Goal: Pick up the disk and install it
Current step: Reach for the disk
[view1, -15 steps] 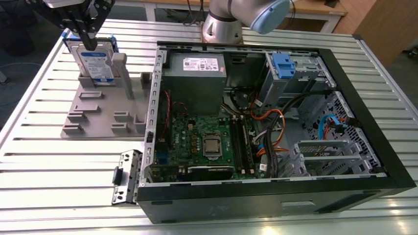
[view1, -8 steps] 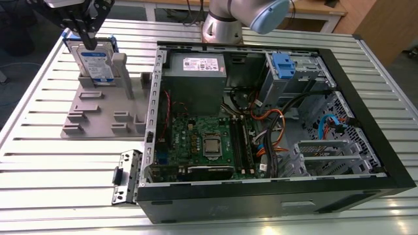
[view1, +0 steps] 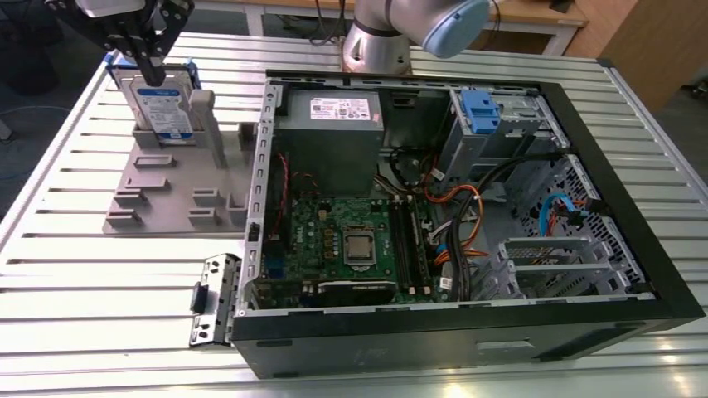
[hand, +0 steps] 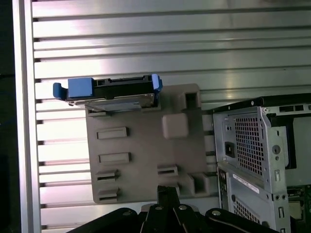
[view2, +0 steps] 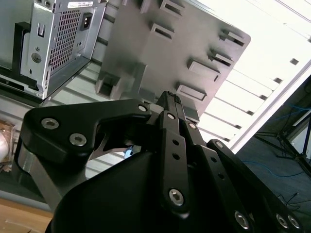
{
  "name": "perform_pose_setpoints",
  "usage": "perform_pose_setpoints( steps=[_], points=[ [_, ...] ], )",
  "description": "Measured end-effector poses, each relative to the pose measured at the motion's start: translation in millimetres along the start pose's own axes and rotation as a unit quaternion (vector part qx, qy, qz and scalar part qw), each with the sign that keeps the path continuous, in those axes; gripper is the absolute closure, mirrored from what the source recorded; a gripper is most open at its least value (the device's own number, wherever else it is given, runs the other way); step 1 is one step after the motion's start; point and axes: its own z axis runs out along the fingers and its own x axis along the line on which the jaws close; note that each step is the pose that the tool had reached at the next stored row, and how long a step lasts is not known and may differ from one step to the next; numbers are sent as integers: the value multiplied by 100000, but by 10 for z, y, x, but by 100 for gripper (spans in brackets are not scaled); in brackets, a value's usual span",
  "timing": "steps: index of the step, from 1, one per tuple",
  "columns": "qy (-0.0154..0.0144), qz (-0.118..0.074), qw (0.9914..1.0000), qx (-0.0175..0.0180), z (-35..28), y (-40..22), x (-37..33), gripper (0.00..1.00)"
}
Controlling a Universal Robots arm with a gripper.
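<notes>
Disk (view1: 162, 108) stands on edge in grey holder (view1: 155, 199) on table (view1: 89, 274), top edge exposed for grasp. Claw (view1: 152, 70) hangs above, fingers pressed together, empty. Case (view1: 443, 348) lies open alongside

No text is legible: the label (view1: 162, 106) on the disk (view1: 155, 89) and the white sticker (view1: 343, 108) on the grey box (view1: 328, 133) carry print too small to read.

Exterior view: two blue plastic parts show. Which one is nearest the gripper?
The disk, standing on edge in the grey holder, with the gripper just above it. The other blue part sits inside the computer case.
</notes>
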Motion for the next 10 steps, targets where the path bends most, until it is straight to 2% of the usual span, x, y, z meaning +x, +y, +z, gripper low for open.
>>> perform_pose_setpoints(
  steps=[10],
  points=[
    [-4,4,100000,-6,51,43,33,90]
  ],
)
